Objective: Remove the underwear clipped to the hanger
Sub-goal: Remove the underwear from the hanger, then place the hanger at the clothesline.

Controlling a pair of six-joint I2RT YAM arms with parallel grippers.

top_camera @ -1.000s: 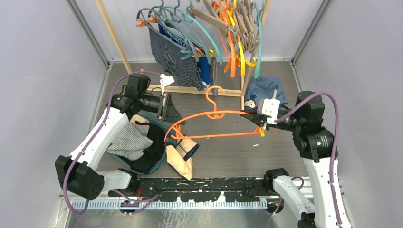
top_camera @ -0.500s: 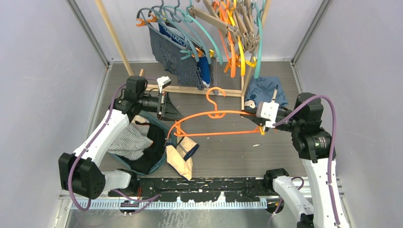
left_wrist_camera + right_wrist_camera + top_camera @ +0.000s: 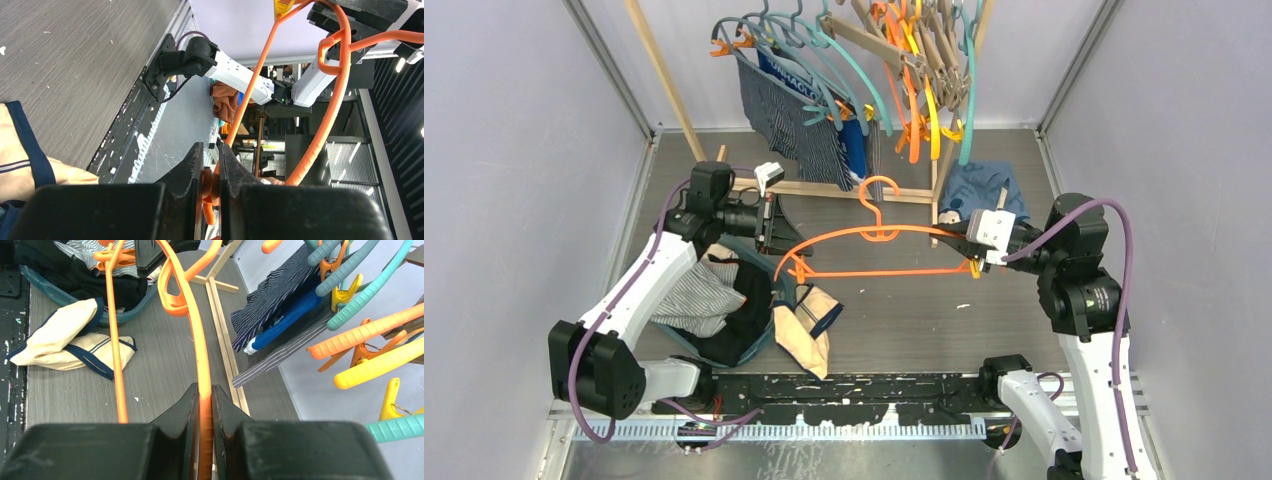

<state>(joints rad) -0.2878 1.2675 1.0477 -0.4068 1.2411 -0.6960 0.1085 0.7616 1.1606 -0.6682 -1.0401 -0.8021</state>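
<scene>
An orange hanger (image 3: 884, 271) hangs level above the table between both arms, with no garment on it. My left gripper (image 3: 782, 245) is shut on the orange clip (image 3: 210, 180) at the hanger's left end. My right gripper (image 3: 959, 243) is shut on the hanger's right arm (image 3: 192, 330). Beige underwear with navy trim (image 3: 809, 325) lies on the table below the hanger's left end. Navy pinstriped underwear (image 3: 794, 115) and bright blue underwear (image 3: 854, 150) hang clipped to teal hangers on the rack at the back.
A teal basket (image 3: 764, 335) at the left holds a grey striped garment (image 3: 694, 300) and dark ones. The wooden rack's base (image 3: 844, 190) crosses behind the hanger. Several empty hangers (image 3: 924, 90) crowd the rack's right. A blue cartoon-face garment (image 3: 984, 190) lies behind my right gripper.
Both grippers have carried the hanger a little toward the rack. Its left end has drawn away from the beige underwear on the table.
</scene>
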